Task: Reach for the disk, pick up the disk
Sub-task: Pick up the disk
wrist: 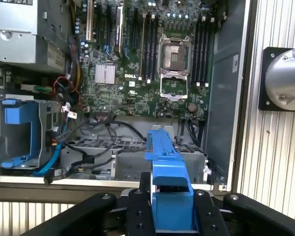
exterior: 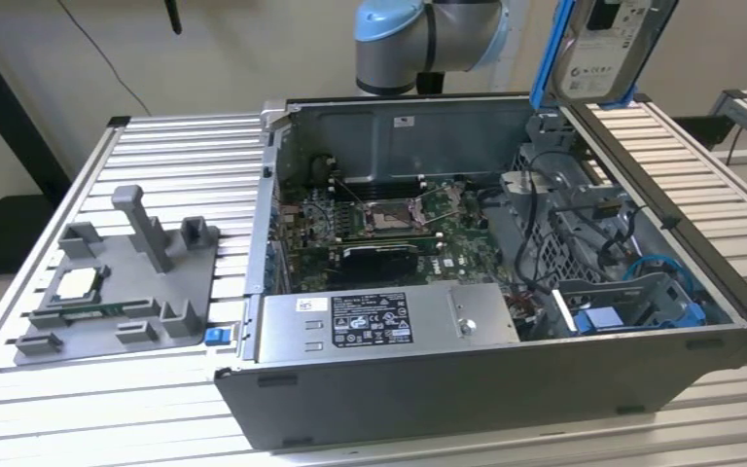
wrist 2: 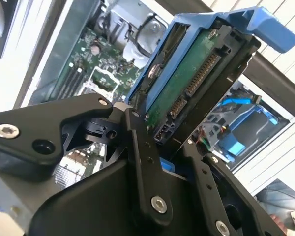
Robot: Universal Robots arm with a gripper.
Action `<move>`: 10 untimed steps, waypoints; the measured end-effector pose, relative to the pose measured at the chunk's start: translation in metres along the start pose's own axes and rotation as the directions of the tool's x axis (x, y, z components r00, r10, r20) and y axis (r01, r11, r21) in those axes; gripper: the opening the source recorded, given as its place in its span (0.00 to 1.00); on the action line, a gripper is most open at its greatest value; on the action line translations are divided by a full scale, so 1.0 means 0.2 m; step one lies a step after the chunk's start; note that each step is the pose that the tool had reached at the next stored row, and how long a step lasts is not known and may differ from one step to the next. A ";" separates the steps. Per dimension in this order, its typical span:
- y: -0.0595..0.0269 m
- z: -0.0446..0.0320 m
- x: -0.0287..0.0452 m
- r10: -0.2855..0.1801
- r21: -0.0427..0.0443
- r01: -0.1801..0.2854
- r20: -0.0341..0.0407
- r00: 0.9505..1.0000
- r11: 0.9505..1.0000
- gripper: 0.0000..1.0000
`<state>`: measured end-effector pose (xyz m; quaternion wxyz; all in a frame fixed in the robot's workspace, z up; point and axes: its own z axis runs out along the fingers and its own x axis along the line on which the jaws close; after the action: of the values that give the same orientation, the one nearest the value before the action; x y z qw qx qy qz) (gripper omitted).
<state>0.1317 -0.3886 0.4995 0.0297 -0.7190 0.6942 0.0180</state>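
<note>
A: Exterior view?
B: Flat silver hard drive with white printed label in blue plastic bracket, the disk [exterior: 603,47], held upright in the air above the far corner of the open grey computer case [exterior: 504,389], toward the exterior view's right. Clear of the case rim. Blue-and-grey arm joint [exterior: 412,39] just beside it. One grey fixture tray [exterior: 114,292] on the slatted table [exterior: 685,165], well apart, carrying one square silver processor chip [exterior: 75,283].

A: Second wrist view?
B: Black gripper [wrist 2: 157,142] clamped on the disk [wrist 2: 196,83]; black fingers [wrist 2: 142,162] pressed against the bracket's lower end. Green circuit side with connectors facing the camera. Open case below, no contact.

A: First wrist view?
B: Blue bracket edge of the disk [wrist: 166,191] gripped between the black fingers [wrist: 136,211]. Motherboard [wrist: 152,64] far beneath. One empty blue drive bay [wrist: 19,132] at the case corner. One disk counted.
</note>
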 end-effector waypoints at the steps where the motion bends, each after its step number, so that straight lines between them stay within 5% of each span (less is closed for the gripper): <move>1: 0.010 -0.001 0.023 0.000 0.000 0.000 0.000 1.000 1.000 0.00; 10: 0.077 -0.009 0.219 0.000 0.000 0.000 0.000 1.000 1.000 0.00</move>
<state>0.1179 -0.4329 0.4982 0.0297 -0.7189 0.6942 0.0180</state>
